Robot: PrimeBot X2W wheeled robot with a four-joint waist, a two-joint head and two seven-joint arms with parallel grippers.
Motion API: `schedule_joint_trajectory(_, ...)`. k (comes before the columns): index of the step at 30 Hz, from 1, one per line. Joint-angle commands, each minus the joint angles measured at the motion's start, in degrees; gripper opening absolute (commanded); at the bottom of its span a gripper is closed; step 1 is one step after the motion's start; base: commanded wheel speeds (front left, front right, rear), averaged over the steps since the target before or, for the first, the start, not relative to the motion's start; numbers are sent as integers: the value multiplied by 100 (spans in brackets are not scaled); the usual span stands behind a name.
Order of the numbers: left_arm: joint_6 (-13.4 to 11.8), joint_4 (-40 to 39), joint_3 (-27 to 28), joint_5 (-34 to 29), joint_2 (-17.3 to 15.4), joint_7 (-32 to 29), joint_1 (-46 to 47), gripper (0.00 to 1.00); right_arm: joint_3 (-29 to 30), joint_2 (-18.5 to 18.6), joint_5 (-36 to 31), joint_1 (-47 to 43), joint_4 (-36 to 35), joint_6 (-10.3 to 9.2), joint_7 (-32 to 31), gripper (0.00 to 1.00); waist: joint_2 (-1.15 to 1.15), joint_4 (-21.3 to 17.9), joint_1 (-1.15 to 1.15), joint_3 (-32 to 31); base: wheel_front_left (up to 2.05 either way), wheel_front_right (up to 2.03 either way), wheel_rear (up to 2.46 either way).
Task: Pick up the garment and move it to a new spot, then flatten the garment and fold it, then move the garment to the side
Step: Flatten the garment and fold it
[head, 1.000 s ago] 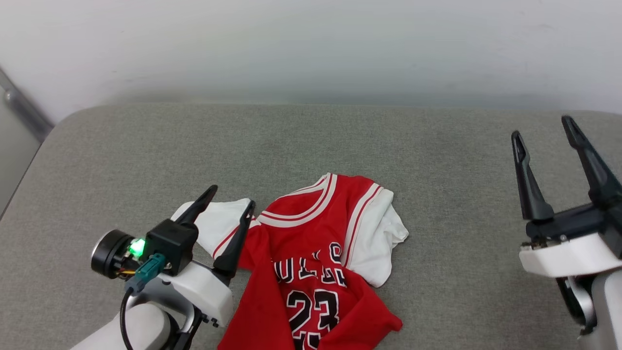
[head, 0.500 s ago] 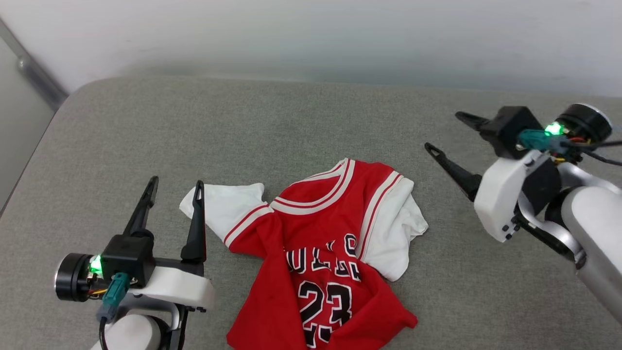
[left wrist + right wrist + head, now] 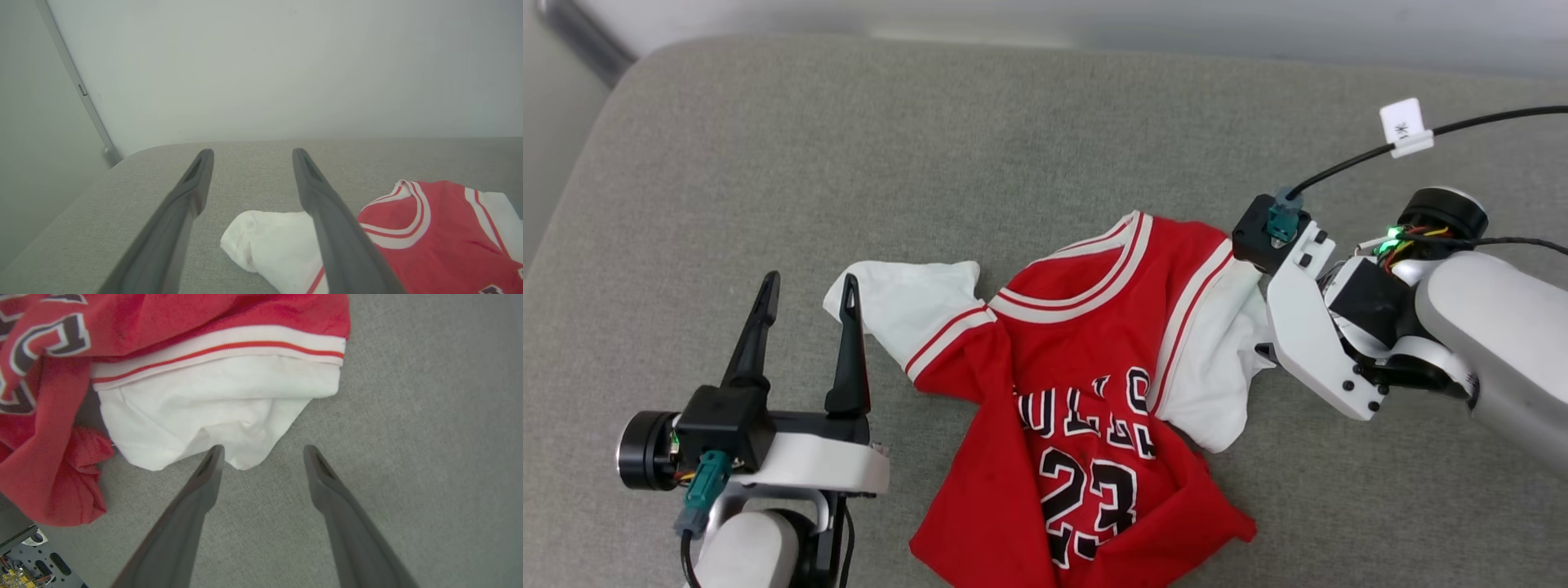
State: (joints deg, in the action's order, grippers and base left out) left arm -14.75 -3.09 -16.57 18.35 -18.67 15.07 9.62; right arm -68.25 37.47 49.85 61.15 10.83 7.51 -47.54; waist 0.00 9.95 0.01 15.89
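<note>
The garment (image 3: 1086,384), a red jersey with white sleeves and "23" on the front, lies crumpled face up on the grey cushion (image 3: 931,147). My left gripper (image 3: 809,284) stands open just left of the left sleeve (image 3: 907,298), its right finger at the sleeve's edge. In the left wrist view that sleeve (image 3: 269,245) lies beside the right finger. My right gripper (image 3: 263,451) is open and points down at the right sleeve (image 3: 216,396), whose tip reaches just between the fingers. In the head view its white body (image 3: 1307,335) covers the fingers.
The cushion's rounded left edge (image 3: 572,188) drops off beside the left arm, and a pale wall (image 3: 286,61) stands behind its far edge. A black cable with a white tag (image 3: 1405,126) runs above the right wrist. Open cushion lies beyond the collar.
The head camera has tilted down. My right arm swung in from the right and down onto the right sleeve. My left gripper backed off the left sleeve to its left side, still open.
</note>
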Motion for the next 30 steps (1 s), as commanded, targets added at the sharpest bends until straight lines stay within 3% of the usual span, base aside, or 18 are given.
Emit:
schedule_joint_trajectory(1, 98, 37, 100, -78, 103, 13, 86, 100, -127, -53, 52, 146, 97, -4, -51, 100, 0, 100, -1, 243, 0, 0, 0)
schedule_joint_trajectory(5, 382, 119, 367, -300, 405, 13, 177, 100, -428, -183, 52, 210, 351, -4, -107, 100, 0, 150, -1, 472, 0, 0, 0)
schedule_joint_trajectory(13, 833, 233, 793, -697, 832, 14, 295, 100, -644, -240, -300, -661, 289, 21, -427, 100, 0, 197, -1, 673, 0, 0, 0)
schedule_joint_trajectory(14, 883, 246, 842, -738, 873, 14, 303, 100, -650, -235, -371, -703, 256, 27, -420, 58, 0, 189, -1, 674, 0, 0, 0)
schedule_joint_trajectory(15, 925, 264, 895, -774, 909, 14, 306, 100, -651, -234, -404, -724, 240, 27, -397, 0, 0, 176, -1, 667, 0, 0, 0)
schedule_joint_trajectory(24, 1236, 467, 1220, -1062, 1110, 14, 63, 100, -511, -185, -317, 3, 132, -4, 709, 0, 0, -25, -1, 185, 0, 0, 0)
schedule_joint_trajectory(30, 1333, 569, 1431, -1174, 1133, 14, -326, 100, -513, 395, -279, 26, -401, -4, 1220, 0, 0, -233, -1, -440, 0, 0, 0)
